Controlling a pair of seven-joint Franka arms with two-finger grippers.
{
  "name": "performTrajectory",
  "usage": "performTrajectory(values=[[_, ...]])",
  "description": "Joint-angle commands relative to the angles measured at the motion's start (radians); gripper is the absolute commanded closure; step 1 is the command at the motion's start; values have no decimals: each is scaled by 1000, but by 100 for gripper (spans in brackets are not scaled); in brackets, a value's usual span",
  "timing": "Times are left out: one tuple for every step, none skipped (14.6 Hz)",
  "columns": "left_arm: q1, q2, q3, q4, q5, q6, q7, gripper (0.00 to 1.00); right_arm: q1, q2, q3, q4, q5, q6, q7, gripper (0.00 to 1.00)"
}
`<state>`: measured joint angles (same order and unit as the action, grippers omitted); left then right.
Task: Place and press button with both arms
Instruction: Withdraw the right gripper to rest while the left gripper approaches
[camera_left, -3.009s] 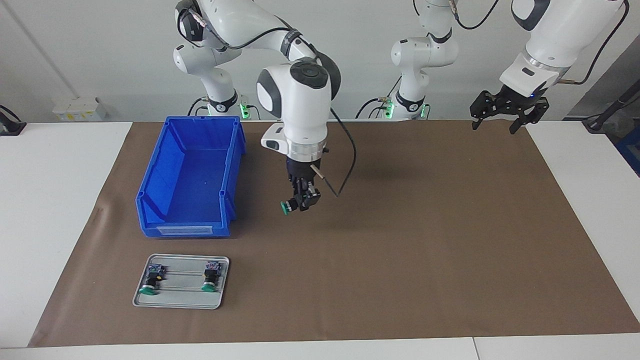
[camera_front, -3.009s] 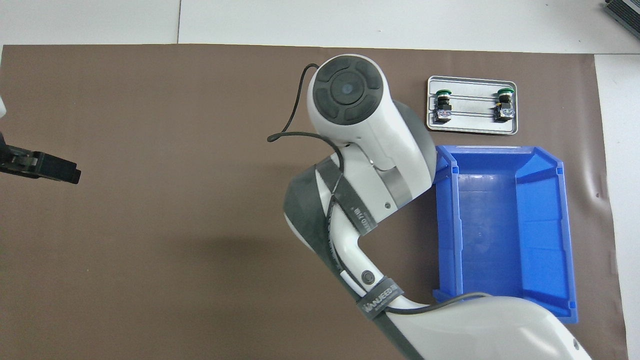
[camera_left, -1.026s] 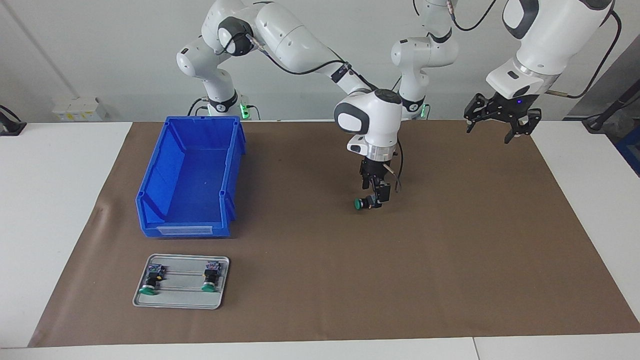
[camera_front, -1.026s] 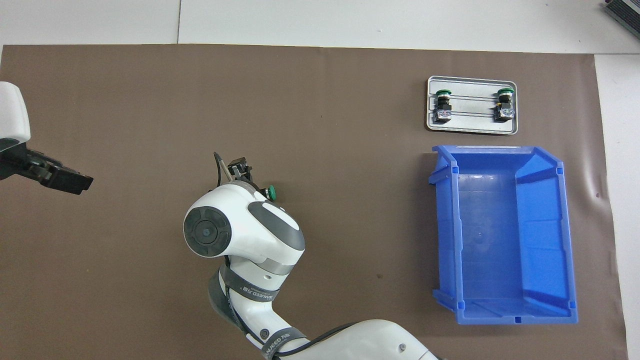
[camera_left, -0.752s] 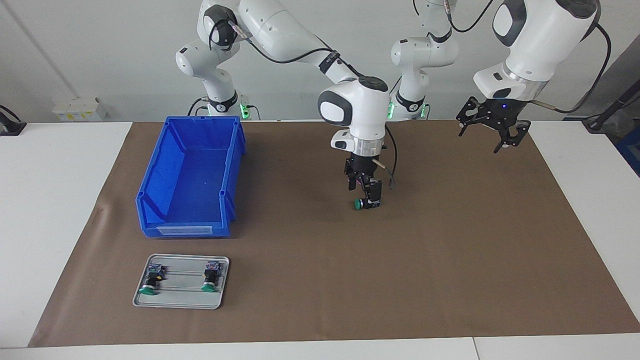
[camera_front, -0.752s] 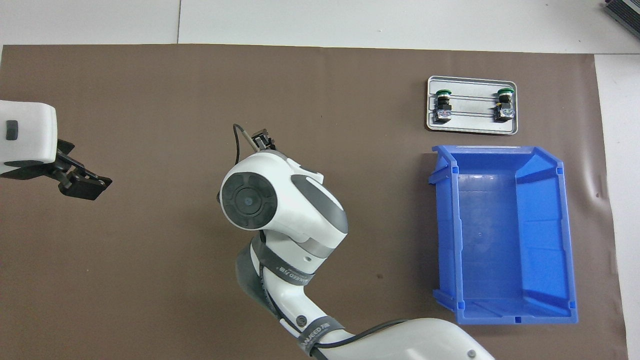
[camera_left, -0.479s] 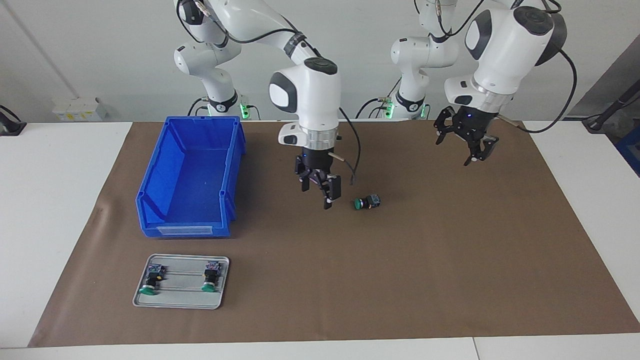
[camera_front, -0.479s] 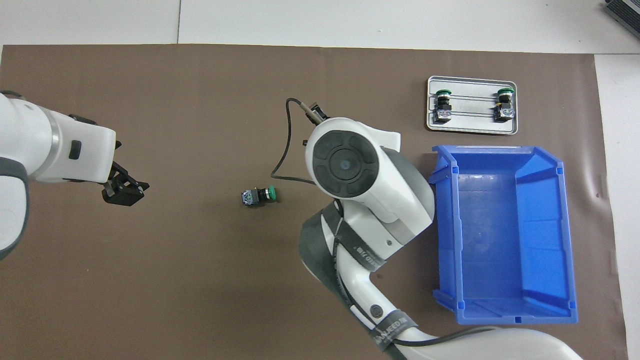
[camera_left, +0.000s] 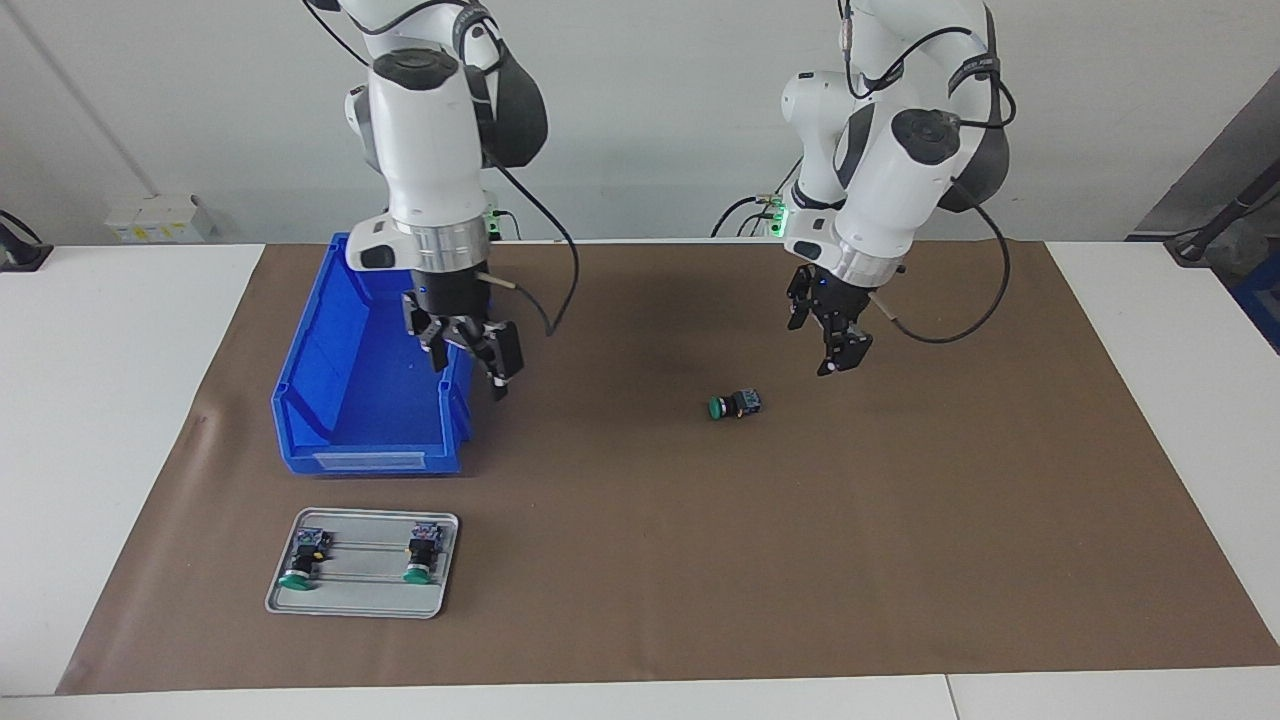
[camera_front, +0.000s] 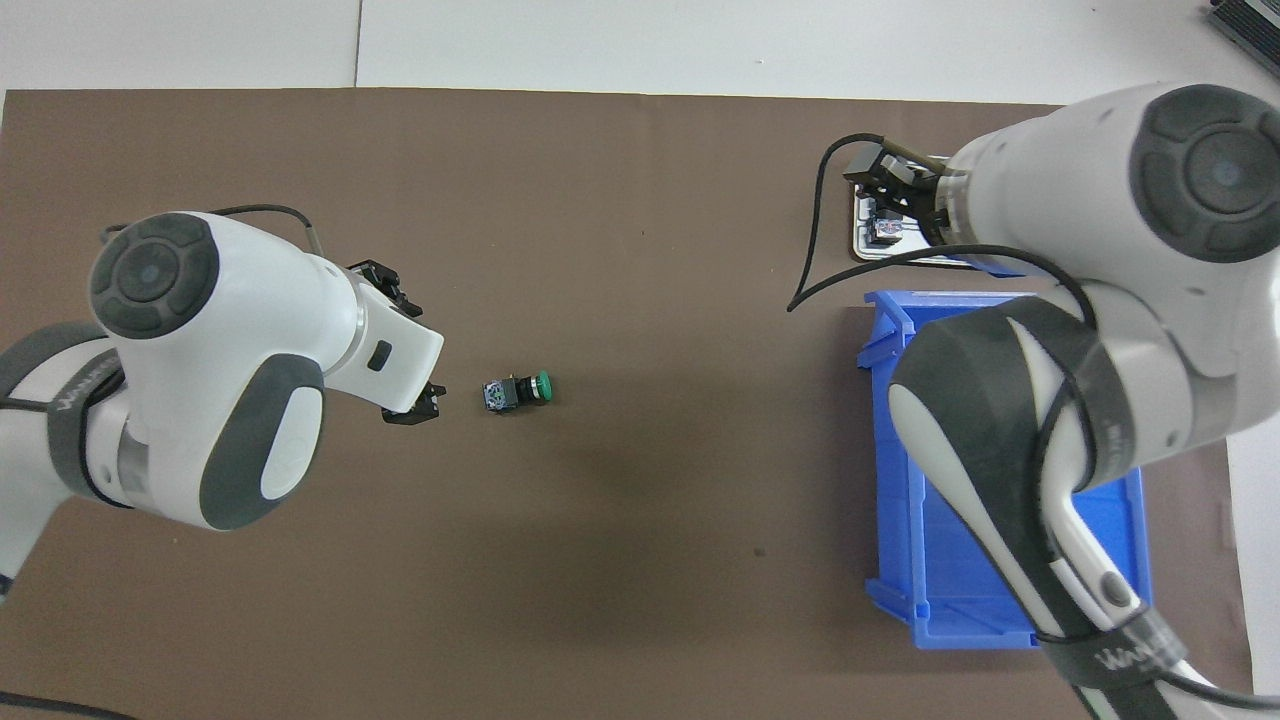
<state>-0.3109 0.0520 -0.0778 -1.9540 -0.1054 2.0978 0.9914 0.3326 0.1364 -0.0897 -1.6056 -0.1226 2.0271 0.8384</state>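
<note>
Pale wall (camera_left: 650, 120) at the robots' end; white table (camera_left: 120, 400) covered by a matte brown mat (camera_left: 900, 550), slightly rippled at the right arm's end.

Right gripper (camera_left: 470, 365) raised over the rim of the blue bin (camera_left: 370, 430), jaws spread wide, holding nothing. Left gripper (camera_left: 838, 350) hanging over bare mat close to the button (camera_left: 735, 405), toward the left arm's end; opening not legible, nothing seen in it.

Button lying on its side mid-mat, free of both grippers (long axis along the table's length): round green cap toward the right arm's end, blue-grey block toward the left arm's.

Bin of glossy moulded plastic, open-topped, with sloped walls. Farthest from the robots, a shallow grey metal tray (camera_left: 360, 605) with rounded corners, carrying two like buttons (camera_left: 305, 560) (camera_left: 420, 555).
</note>
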Motion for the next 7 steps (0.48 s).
performTrajectory(values=[[-40,28,18,-32,-13,115,-20,14,-78,-79,16,-34,23,-59,-198,0],[-54,45,19,-37,-13,131,-20,15,-98,-102,13,-30,24,-100,-267,0],[-74,75,21,-36,-13,142,-23,15,-122,-125,10,-27,26,-140,-335,0],[-79,97,20,-34,-13,165,-30,16,-148,-155,8,-27,29,-168,-384,0],[-86,117,19,-36,-13,183,-30,16,-174,-178,7,-27,44,-194,-418,0],[-106,132,19,-36,-13,192,-33,16,-193,-202,7,-24,53,-218,-438,0],[-120,158,21,-34,-13,209,-51,16,-202,-224,4,-13,52,-243,-470,0]])
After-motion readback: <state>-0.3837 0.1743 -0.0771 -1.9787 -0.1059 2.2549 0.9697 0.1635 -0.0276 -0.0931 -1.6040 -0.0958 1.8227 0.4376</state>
